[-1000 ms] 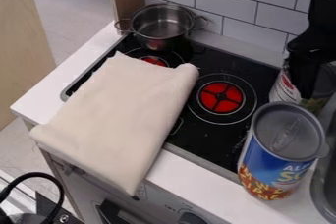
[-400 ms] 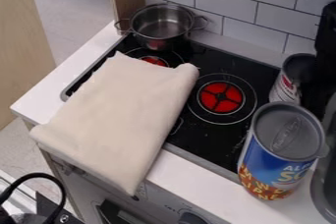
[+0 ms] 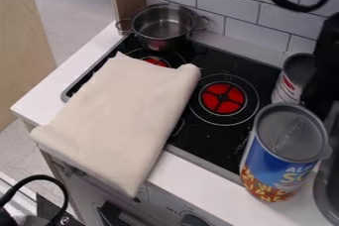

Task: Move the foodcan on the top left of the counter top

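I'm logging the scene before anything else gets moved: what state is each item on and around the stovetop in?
Blue can: upright, grey lid on.
Rear can: upright, partly hidden.
Pot: upright, uncovered.
Cloth: folded, lying over the stovetop's front edge.

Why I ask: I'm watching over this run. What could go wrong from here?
The arm is close beside the smaller can, with the large blue can just in front, so it might tip either one. A can carried toward the back left could clip the pot. The cloth hangs over the front edge of the counter, so a brush might drag it down.
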Controlling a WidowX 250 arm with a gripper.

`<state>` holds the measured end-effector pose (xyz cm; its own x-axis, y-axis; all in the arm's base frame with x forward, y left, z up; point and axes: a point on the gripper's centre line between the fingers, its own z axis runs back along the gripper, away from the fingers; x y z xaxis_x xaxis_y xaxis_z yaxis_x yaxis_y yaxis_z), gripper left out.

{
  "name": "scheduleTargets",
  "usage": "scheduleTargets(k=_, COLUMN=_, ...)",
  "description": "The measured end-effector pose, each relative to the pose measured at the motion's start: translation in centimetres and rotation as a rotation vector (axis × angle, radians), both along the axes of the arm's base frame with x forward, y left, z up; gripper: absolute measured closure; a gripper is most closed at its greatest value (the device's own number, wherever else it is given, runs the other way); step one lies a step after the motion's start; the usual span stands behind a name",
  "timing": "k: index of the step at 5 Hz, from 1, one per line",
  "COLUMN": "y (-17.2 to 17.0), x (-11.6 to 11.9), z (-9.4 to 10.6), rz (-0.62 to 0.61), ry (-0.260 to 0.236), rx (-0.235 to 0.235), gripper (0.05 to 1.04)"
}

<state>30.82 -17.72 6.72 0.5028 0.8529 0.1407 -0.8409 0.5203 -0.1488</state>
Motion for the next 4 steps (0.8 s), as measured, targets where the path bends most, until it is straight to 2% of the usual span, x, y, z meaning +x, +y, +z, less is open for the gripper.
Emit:
scheduleTargets(k=1, y=0.5, x=0.6, z=0.3, rz=0.185, ry=-0.081, rx=0.029, gripper=0.087)
scheduleTargets(k=2, y=1.5, x=0.6, z=0.1, rz=0.301, ry=-0.077, rx=0.054, gripper=0.087)
scheduleTargets(k=3, y=2.5, x=1.1, z=0.2, rz=0.360, ry=-0.044, rx=0.042, gripper=0.087)
scheduleTargets(k=4, y=3.7, x=1.8, z=0.0, rz=0.377, ry=-0.018, rx=0.003, gripper=0.087)
